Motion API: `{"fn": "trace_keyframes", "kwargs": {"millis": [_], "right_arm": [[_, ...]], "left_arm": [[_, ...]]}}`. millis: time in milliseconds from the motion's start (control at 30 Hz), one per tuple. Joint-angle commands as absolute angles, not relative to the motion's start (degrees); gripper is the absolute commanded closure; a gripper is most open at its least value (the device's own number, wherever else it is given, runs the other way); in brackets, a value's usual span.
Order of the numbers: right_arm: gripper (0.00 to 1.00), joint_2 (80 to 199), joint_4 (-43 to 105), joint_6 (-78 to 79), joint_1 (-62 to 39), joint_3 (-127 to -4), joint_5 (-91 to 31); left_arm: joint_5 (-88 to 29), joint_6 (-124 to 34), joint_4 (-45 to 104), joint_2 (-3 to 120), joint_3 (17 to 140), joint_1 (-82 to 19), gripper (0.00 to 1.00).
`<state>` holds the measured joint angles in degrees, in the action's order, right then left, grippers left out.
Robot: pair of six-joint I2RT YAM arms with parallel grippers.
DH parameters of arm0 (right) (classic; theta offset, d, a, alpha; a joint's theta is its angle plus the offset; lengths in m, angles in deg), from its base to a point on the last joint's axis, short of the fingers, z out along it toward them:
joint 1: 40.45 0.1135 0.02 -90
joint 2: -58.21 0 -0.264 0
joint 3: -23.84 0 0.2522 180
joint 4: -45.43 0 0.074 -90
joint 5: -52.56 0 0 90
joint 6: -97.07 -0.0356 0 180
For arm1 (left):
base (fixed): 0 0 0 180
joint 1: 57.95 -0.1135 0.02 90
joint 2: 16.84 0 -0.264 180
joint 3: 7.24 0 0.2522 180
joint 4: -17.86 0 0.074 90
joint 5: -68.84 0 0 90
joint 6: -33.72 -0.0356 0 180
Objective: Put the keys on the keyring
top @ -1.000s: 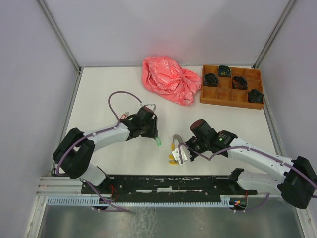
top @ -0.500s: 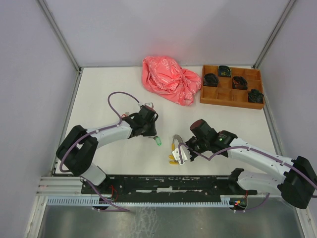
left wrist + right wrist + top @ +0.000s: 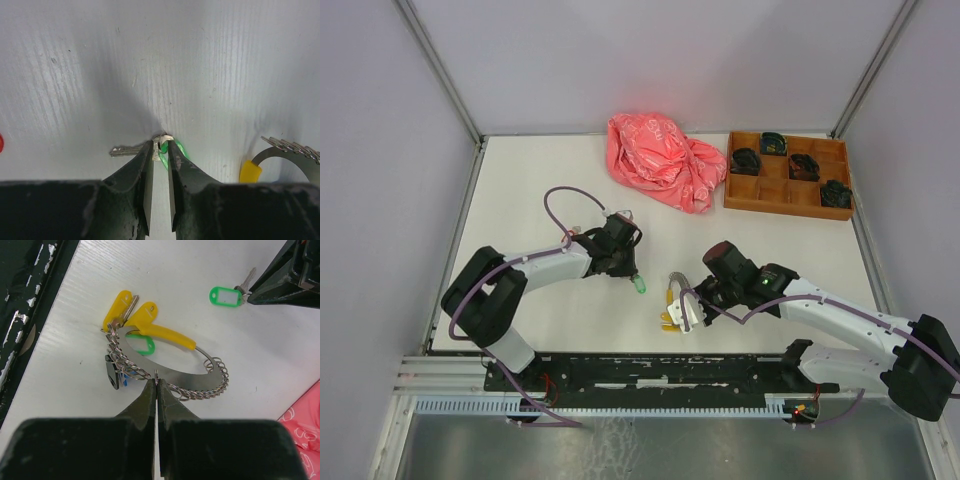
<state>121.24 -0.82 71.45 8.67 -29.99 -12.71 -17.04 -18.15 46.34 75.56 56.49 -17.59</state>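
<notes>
- The left arm had swung its elbow in slightly over the last second, and the left gripper (image 3: 160, 147) had settled lower over the table (image 3: 520, 200).
- Its jaws, wider a moment before, had drawn in to a narrow slit. The small ring and the near end of the tag of the green-tagged key (image 3: 227, 295) sat between the fingertips (image 3: 148, 150). This read as a grasp just made, though how firm it was could not be told.
- That key lay flat in the same spot as before, well apart from the keyring (image 3: 197, 386), so it had not been lifted yet.
- The closing pinch probably meant the pick-up of this key was under way, with carrying and threading still to come.
- Right of centre, the keyring was held up off the table, its yellow band (image 3: 167, 335) on the far side. Two yellow-tagged keys (image 3: 120, 307) and another green tag (image 3: 142, 346) were already gathered on it.
- The right gripper (image 3: 157, 382) was clenched tight on a link of the keyring's chain edge. Neither it nor the ring had moved, so it looked to be steadying the ring.
- At the far right, the wooden tray (image 3: 729, 172) of black bundles (image 3: 745, 160) was untouched.
</notes>
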Motion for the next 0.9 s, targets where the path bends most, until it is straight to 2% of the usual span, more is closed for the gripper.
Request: {"fn": "trace_keyframes", "kwargs": {"millis": [0,400,867], "right_arm": [[0.99,121.2,-0.8,71.9,9.1,-33.0,-12.6],[0.99,121.3,-0.9,71.9,9.2,-33.0,-12.7],[0.99,121.3,-1.0,71.9,9.4,-33.0,-13.1]], "left_arm": [[-18.1,-16.2,45.1,76.3,58.6,-17.5,0.77],[-19.1,-16.4,45.2,76.5,58.9,-17.5,0.83],[-20.2,-16.4,45.7,77.3,59.6,-17.5,0.84]]}}
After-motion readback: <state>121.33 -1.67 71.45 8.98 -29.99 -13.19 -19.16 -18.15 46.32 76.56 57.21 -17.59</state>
